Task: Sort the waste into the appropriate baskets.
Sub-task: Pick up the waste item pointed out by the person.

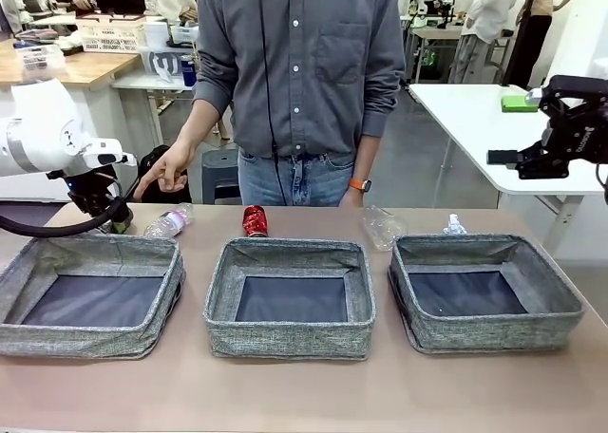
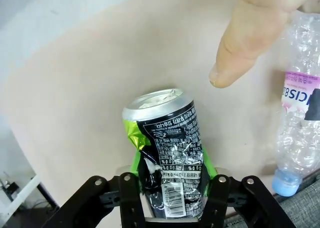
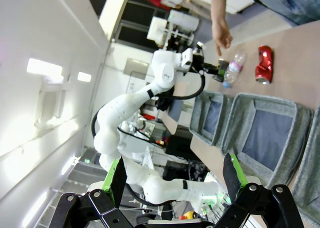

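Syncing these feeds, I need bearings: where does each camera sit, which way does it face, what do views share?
Front: fixed between the arms, facing across the baskets at the person; left gripper low left, right gripper raised right.
Left wrist: rides that wrist, looks along its fingers clamped on the dark can, at the tabletop.
Right wrist: rides that wrist, rolled sideways, open fingers at bottom, facing the left arm.
Shared: front and left wrist show the person's pointing hand and pink-labelled bottle.
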Robot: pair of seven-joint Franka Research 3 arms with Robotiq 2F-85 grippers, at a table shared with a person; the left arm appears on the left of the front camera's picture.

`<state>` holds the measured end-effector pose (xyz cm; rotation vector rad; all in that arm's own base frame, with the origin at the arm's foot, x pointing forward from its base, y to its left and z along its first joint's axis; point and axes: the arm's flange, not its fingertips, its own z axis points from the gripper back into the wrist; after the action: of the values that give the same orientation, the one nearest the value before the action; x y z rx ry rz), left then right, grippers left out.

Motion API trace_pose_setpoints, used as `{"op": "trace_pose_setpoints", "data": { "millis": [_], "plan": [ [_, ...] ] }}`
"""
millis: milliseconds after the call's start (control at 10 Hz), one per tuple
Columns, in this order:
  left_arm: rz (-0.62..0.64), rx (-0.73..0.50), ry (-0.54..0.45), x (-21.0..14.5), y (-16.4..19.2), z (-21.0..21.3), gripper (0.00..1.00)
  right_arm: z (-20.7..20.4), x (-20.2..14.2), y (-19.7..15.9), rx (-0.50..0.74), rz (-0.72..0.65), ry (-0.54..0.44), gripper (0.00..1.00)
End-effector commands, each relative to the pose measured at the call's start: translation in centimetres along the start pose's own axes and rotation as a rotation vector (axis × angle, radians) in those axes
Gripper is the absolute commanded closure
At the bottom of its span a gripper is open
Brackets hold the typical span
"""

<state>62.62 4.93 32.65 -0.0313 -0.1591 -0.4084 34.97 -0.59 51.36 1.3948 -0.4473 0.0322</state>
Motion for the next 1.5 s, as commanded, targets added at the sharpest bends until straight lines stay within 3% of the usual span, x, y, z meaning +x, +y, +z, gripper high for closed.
{"op": "trace_pose_setpoints", "data": {
  "millis": [0, 300, 500, 600, 700, 900, 1200, 1300, 1400],
  "plan": [
    [0.008, 0.007, 0.016, 0.2, 0.0, 0.2, 1.00, -0.3, 0.3, 0.4, 0.018, -0.011, -0.010, 0.00],
    [0.020, 0.017, 0.026, 0.1, -0.2, 0.7, 1.00, -0.3, 0.3, 0.4, 0.018, -0.011, -0.010, 0.00],
    [0.048, 0.068, 0.006, -0.2, 0.2, 3.9, 1.00, -0.3, 0.3, 0.4, 0.018, -0.011, -0.010, 0.00],
    [0.089, 0.156, -0.026, -0.9, 0.0, 9.0, 1.00, -0.3, 0.3, 0.4, 0.018, -0.011, -0.010, 0.00],
    [0.102, 0.170, -0.051, -1.8, -0.8, 14.3, 1.00, -0.3, 0.3, 0.4, 0.018, -0.011, -0.010, 0.00],
    [0.103, 0.100, -0.103, -4.1, -4.3, 23.5, 1.00, -0.3, 0.3, 0.4, 0.018, -0.011, -0.010, 0.00],
    [-0.148, -0.179, -0.108, -8.7, -10.2, 30.3, 1.00, -0.3, 0.3, 0.4, 0.018, -0.011, -0.010, 0.00],
    [-0.101, -0.168, -0.124, -9.5, -11.0, 30.6, 0.94, -0.3, 0.3, 0.4, 0.018, -0.011, -0.010, 0.00],
    [-0.076, -0.086, -0.134, -6.9, -10.7, 31.1, 0.94, -0.3, 0.3, 0.4, 0.018, -0.011, -0.010, 0.00]
  ]
}}
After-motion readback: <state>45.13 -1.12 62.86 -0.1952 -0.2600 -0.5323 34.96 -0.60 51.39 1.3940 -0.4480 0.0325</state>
